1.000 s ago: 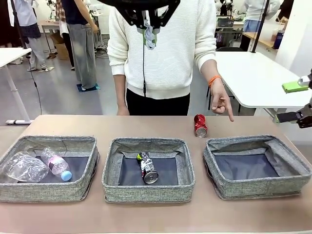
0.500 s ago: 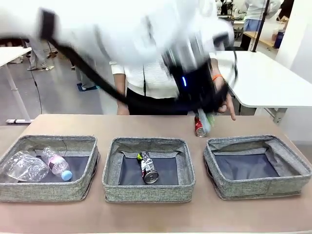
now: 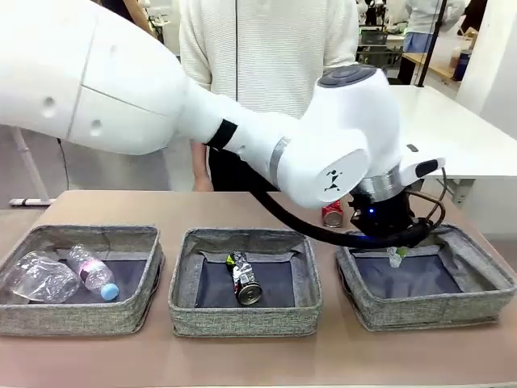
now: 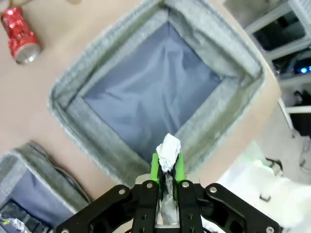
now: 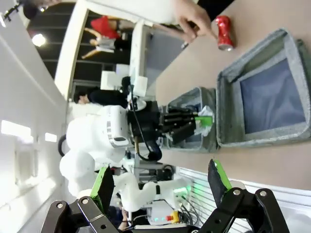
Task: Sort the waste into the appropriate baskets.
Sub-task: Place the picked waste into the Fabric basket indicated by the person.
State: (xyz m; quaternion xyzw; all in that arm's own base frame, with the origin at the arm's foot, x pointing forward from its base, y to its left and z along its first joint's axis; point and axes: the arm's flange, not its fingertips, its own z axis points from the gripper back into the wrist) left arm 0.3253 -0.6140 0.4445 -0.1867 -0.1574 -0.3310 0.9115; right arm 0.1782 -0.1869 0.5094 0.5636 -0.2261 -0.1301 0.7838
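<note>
Over the right basket point(image 3: 477, 279), the left gripper point(image 4: 166, 167) pinches the crumpled white paper wad point(image 4: 168, 150) between its green pads, just above that bin's near wall. Beyond it, the red can point(image 4: 19, 35) lies on the table point(image 3: 242, 206), the black-silver can point(image 3: 245, 280) in the middle basket point(image 3: 186, 283). Apart from these, the right gripper point(image 5: 163, 182) stands spread and bare.

1. A brown table point(image 3: 97, 206) carries everything in the front view.
2. A person in a white ribbed sweater point(image 3: 266, 48) stands at its far edge.
3. A white table point(image 3: 452, 129) stands behind, off the far right corner.
4. The floor point(image 3: 105, 170) beyond is grey.
</note>
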